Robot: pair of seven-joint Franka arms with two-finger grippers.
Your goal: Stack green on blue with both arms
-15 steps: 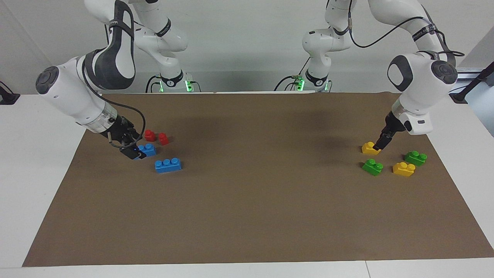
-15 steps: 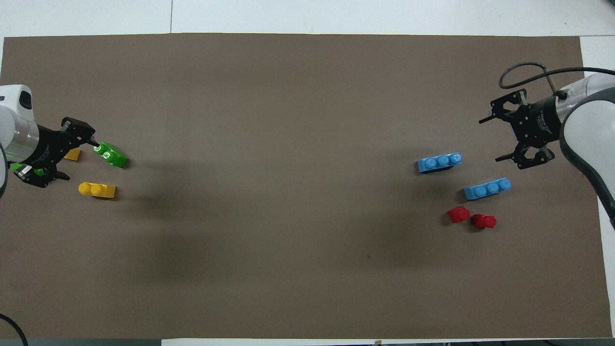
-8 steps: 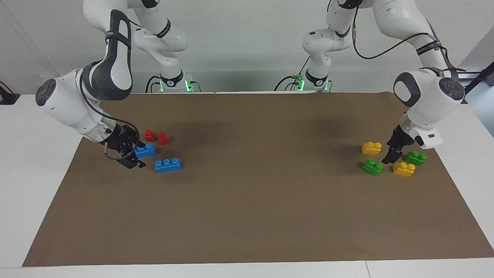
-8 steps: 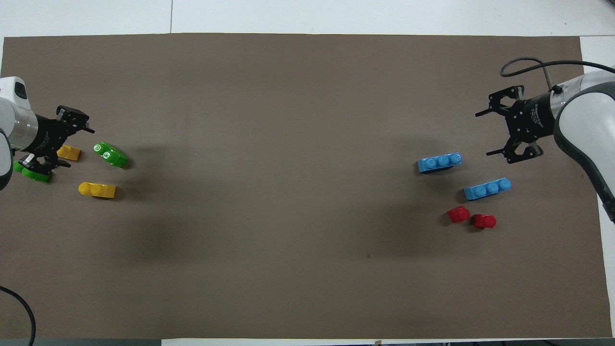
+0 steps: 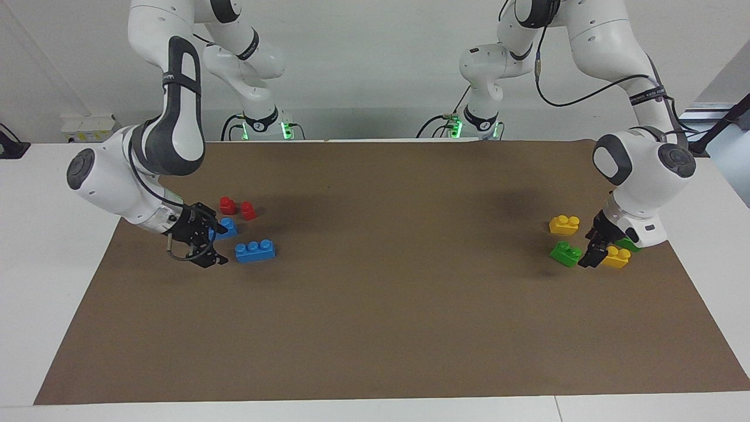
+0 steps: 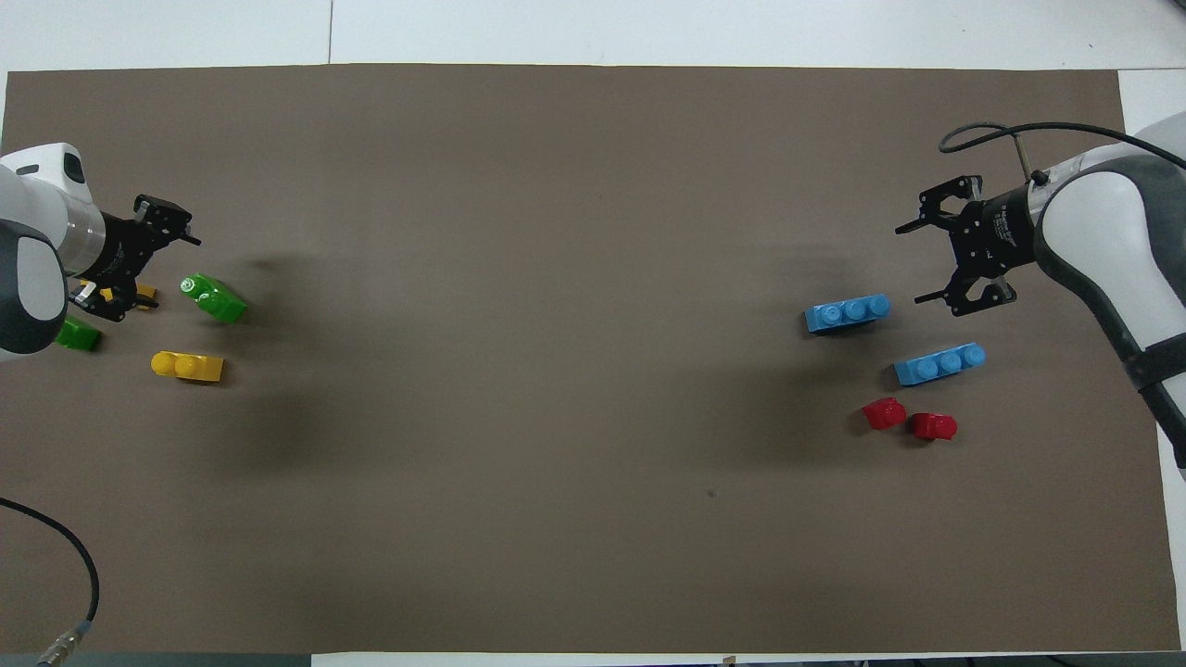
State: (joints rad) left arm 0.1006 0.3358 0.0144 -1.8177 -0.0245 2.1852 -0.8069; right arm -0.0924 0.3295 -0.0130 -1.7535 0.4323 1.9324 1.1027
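Brown paper covering white worktop (image 5: 375, 328), left tool (image 5: 593, 253) hovering beside green brick (image 5: 565, 253), fingers unreadable, right tool (image 5: 210, 246) gaping beside blue brick (image 5: 255, 250)

You have bright, even light from above in both views, with no dim corners. On the brown mat (image 6: 556, 232) the arms throw only soft, blurred shadows: broad dark patches near the middle of the mat and beside each cluster of bricks, none with a hard edge. The white table (image 5: 35, 246) and the wall (image 5: 375, 70) read pale and slightly washed, yet they don't blow out. You'll see small specular glints on the studs of the bright green brick (image 6: 214, 298) in the overhead view. Focus holds across both frames, without motion blur. Straight mat edges stay straight, so edge distortion is slight.
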